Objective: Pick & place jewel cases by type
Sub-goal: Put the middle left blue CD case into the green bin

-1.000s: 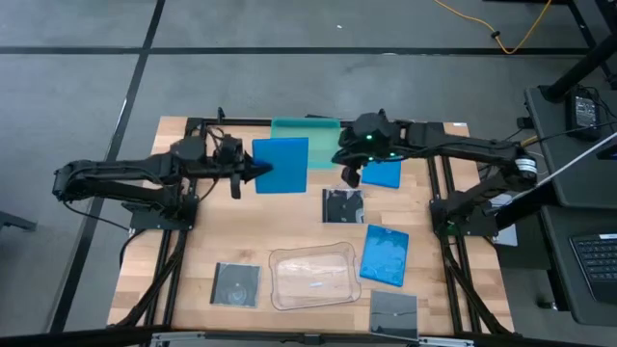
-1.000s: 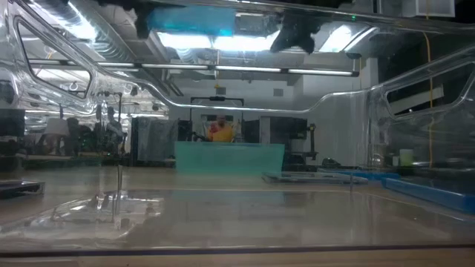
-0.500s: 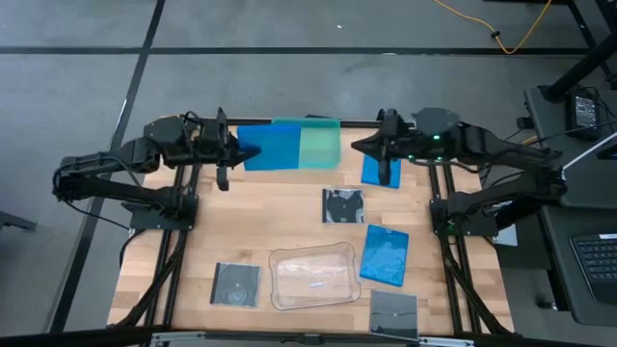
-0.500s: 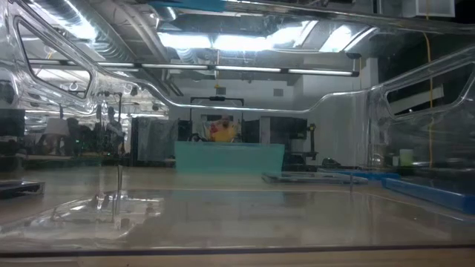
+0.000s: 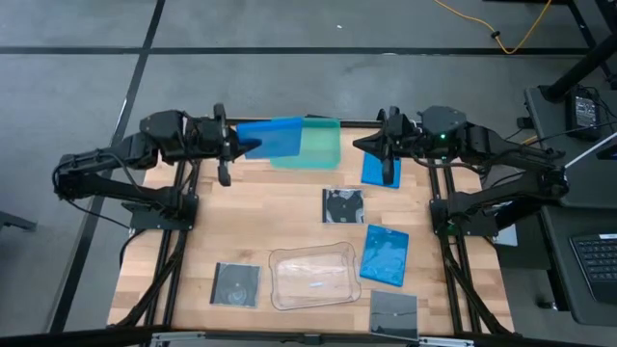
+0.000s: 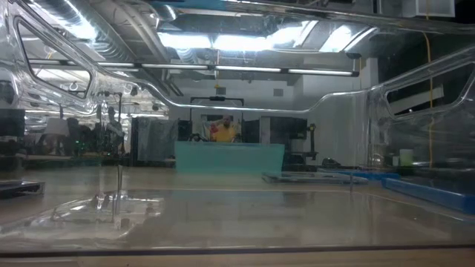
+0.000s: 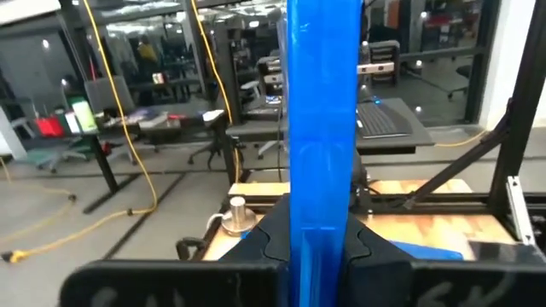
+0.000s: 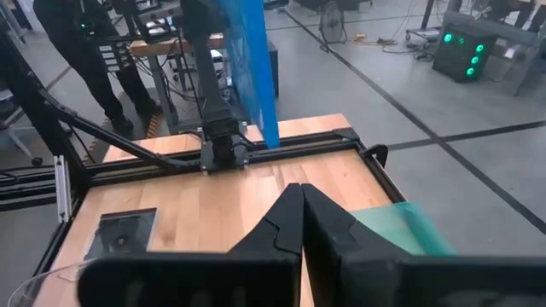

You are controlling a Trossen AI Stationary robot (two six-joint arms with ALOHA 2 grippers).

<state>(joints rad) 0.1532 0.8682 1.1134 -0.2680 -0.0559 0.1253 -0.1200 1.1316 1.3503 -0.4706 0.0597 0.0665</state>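
My left gripper [image 5: 247, 146] is raised over the table's far left and is shut on a bright blue jewel case [image 5: 275, 141], which hangs over the left part of the teal tray [image 5: 324, 145]. My right gripper [image 5: 359, 146] is raised at the far right, shut and empty, pointing toward the left one. A second blue case [image 5: 381, 172] lies flat below it. A third blue case [image 5: 384, 255] and three dark square cases [image 5: 342, 205], [image 5: 235, 284], [image 5: 393, 313] lie flat on the wood. My left gripper pinches the blue case between its two fingers, one on each broad face, at the end nearest the arm [image 7: 320, 243]. The fingers come level from the table's left. The case stands on edge, reaches out past the fingertips and hangs clear above the teal tray.
A clear rounded tray [image 5: 310, 278] sits near the front edge between the dark case on the left and the blue one on the right. The teal tray [image 6: 230, 157] stands at the far edge. Black frame rails run along both sides of the table.
My left gripper has risen and drawn back toward the far left, turning so that the blue case tilted somewhat. My right gripper has risen and pulled back toward the right edge, away from the blue case lying below it. Both stayed shut.
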